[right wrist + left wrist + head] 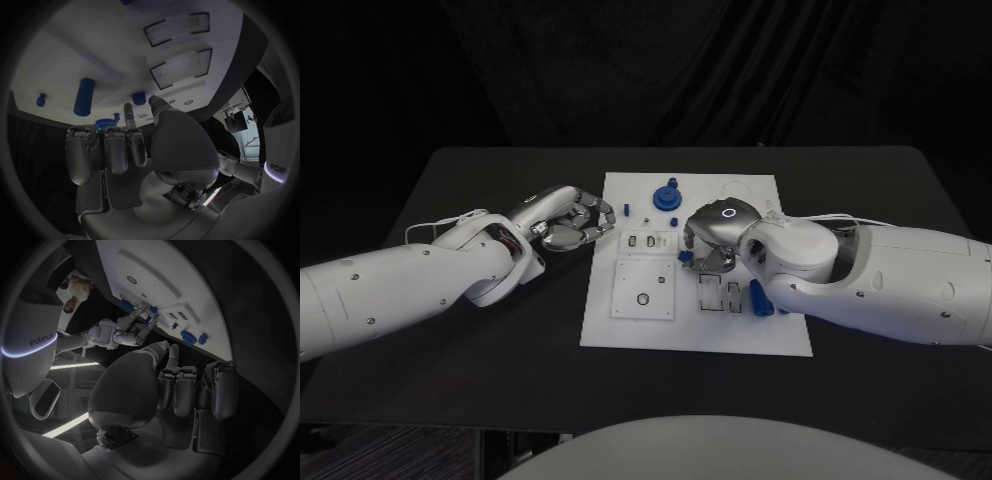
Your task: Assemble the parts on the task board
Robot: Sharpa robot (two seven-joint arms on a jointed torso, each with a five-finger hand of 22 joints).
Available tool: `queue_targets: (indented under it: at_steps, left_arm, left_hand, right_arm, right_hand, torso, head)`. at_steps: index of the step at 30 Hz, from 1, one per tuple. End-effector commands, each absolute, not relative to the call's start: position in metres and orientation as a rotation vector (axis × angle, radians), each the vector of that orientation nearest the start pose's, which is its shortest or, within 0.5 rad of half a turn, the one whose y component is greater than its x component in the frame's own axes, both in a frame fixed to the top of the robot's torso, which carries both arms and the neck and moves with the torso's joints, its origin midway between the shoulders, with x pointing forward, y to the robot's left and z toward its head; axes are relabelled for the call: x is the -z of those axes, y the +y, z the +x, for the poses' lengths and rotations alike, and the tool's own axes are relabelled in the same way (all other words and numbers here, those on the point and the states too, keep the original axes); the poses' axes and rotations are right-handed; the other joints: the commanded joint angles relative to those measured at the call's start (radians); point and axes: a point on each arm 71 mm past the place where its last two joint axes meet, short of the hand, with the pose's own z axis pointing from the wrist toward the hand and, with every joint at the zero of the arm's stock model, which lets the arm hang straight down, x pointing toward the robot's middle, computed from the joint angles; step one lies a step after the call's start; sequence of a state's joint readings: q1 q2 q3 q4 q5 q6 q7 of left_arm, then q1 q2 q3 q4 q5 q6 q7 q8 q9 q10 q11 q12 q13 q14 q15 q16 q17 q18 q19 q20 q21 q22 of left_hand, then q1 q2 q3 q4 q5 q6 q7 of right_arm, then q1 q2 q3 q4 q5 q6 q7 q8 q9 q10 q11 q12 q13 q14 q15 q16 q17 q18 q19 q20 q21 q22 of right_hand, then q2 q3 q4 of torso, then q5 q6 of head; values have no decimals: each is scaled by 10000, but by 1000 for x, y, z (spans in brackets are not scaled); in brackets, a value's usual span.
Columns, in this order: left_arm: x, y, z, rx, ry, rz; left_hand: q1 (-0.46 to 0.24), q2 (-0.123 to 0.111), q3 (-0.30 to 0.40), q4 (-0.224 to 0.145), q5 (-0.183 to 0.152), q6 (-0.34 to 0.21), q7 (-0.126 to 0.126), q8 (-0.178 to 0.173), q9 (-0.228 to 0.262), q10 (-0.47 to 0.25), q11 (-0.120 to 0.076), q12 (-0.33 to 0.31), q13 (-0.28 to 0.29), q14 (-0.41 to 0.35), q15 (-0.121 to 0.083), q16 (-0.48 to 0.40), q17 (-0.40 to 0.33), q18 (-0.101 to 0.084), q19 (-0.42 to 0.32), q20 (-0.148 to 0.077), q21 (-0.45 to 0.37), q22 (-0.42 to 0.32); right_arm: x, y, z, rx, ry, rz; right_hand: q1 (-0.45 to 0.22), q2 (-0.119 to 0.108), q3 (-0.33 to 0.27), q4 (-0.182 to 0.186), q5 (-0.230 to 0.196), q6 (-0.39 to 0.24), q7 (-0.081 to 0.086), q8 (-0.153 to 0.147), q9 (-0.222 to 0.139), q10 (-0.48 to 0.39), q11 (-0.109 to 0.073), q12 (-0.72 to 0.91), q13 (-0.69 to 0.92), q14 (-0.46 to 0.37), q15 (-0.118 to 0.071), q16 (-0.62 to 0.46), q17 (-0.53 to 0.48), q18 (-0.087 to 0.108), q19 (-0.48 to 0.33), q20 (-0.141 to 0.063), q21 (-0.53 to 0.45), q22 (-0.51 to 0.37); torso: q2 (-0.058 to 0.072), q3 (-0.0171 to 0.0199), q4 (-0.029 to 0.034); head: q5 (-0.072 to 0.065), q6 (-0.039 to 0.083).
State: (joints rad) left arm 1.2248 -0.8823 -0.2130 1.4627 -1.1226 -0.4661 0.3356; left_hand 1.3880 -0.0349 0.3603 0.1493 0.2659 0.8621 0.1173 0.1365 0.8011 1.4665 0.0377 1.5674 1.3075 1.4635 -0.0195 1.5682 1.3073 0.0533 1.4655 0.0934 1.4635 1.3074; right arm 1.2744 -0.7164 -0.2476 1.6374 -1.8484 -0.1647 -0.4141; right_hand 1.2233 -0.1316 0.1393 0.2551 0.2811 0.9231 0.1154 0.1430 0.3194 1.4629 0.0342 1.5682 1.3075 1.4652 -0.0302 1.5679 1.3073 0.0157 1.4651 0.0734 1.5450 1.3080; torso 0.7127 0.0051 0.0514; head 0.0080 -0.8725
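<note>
The white task board point(697, 330) lies mid-table. My right hand point(711, 235) hovers over its middle; its thumb and one finger point toward a small blue part point(139, 98) standing on the board point(81, 50), the other fingers curled in. That part point(685, 257) peeks out beside the hand. A blue cylinder point(759, 297) point(83, 96) lies on the board's right part, also visible from the right wrist. A blue round part point(669, 197) stands near the far edge. My left hand point(574, 222) hovers at the board's left edge, fingers point(187, 390) curled with nothing in them.
A small blue peg point(626, 209) stands near the board's far left corner. Rectangular slots point(723, 295) and a raised square plate point(643, 288) mark the board's near half. Black table point(473, 370) surrounds the board on all sides.
</note>
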Motion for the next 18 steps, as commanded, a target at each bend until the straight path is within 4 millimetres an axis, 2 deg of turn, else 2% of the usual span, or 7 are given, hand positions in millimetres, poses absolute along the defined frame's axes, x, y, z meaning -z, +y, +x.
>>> queue_targets:
  at_steps: [1,5,10,13,16,18]
  left_arm:
    - [218,227,467,9843,15837,905]
    - [219,227,467,9846,15893,898]
    - [221,226,467,9859,15974,890]
    - [222,226,467,9867,15998,888]
    - [223,225,466,9876,16026,888]
    - [223,225,466,9885,16044,892]
  left_hand:
    - [87,-5,-37,56,44,82,-21,34,-20,1043,-1,34,2633,1073,31,26,2635,-187,99,19,11,1974]
    - [87,-5,-37,56,44,82,-21,34,-20,1043,-1,34,2633,1073,31,26,2635,-187,99,19,11,1974]
    - [88,-4,-39,59,44,86,-22,35,-25,1043,-2,34,2633,1073,31,26,2635,-187,98,19,10,1974]
    - [88,-2,-43,63,44,94,-23,37,-33,1043,-4,34,2633,1073,30,26,2635,-186,97,18,9,1973]
    - [95,3,-45,67,49,108,-28,42,-45,1043,-7,34,2633,1073,28,26,2635,-185,94,17,5,1972]
    - [98,5,-46,68,53,111,-29,43,-50,1043,-8,34,2633,1073,27,26,2635,-185,93,16,3,1971]
  right_arm:
    - [221,-121,442,-3155,17118,-6121]
    - [224,-120,442,-3191,17143,-6140]
    - [226,-120,443,-3233,17180,-6207]
    - [226,-120,443,-3311,17132,-6205]
    - [225,-120,443,-3454,16987,-6119]
    - [224,-121,443,-3554,16870,-6039]
  right_hand:
    - [-87,-20,-28,41,39,36,25,-21,14,1079,63,25,2632,1056,51,29,2635,-82,920,60,-27,2529]
    - [-26,6,-2,-13,43,158,11,35,58,1079,62,25,2632,1056,55,29,2635,-77,909,75,-43,2523]
    - [254,116,110,-343,37,347,-42,130,194,1079,14,25,2632,1056,22,29,2635,-69,893,73,-63,2514]
    - [471,198,207,-593,37,428,-66,177,271,1079,-7,25,2632,1056,3,29,2635,-66,885,59,-72,2509]
    - [929,414,458,-1186,36,634,-141,299,466,1079,-67,25,2632,1056,-49,29,2635,-66,882,17,-65,2510]
    - [1055,487,549,-1365,38,678,-155,321,515,1079,-79,25,2632,1056,-62,29,2635,-67,883,4,-60,2511]
  torso:
    - [6,3,-1]
    - [-3,0,-6]
    - [-3,-2,-4]
    - [-1,-1,-4]
    - [-5,-4,-3]
    - [-7,-6,-5]
  head:
    - [-5,-1]
    - [11,-1]
    - [14,-1]
    - [22,-1]
    - [41,-1]
    - [68,-1]
